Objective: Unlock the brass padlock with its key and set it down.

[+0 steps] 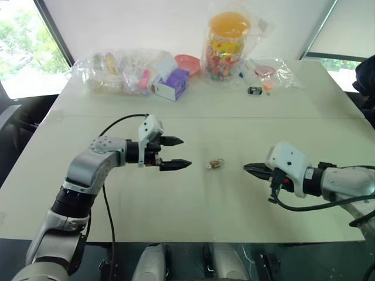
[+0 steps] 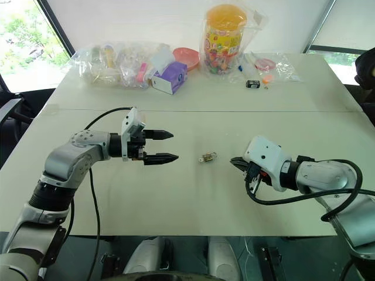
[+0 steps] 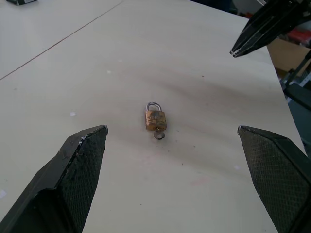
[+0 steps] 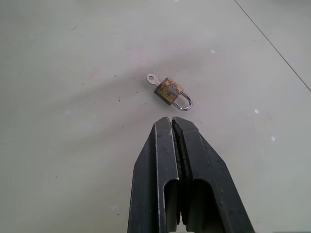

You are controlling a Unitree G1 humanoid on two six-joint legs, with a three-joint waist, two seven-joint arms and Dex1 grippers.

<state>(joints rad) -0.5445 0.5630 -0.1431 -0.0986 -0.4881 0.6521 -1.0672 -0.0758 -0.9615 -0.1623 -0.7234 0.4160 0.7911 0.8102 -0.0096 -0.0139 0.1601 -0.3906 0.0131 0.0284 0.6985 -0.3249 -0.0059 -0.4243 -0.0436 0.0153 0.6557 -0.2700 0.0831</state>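
Observation:
The brass padlock (image 1: pixel 215 164) lies flat on the white table (image 1: pixel 187 193) between my two grippers, touched by neither. Its silvery shackle (image 4: pixel 183 104) looks seated in the body. The key (image 4: pixel 151 78) sticks out of the padlock's bottom, its round bow resting on the table. My left gripper (image 1: pixel 173 153) hovers to the left of the padlock, fingers spread wide and pointing at it, with nothing between them. My right gripper (image 1: pixel 251 169) sits to the right of the padlock, its fingers (image 4: pixel 177 145) pressed together and empty, tips aimed at the lock a short gap away.
Along the table's far edge lie clear bags of small items (image 1: pixel 117 70), a purple and white box (image 1: pixel 173 84), a pink bowl (image 1: pixel 188 61), a tall jar with an orange lid (image 1: pixel 225 44) and a small black-and-white gadget (image 1: pixel 254 90). A black cable (image 1: pixel 114 124) trails from the left arm.

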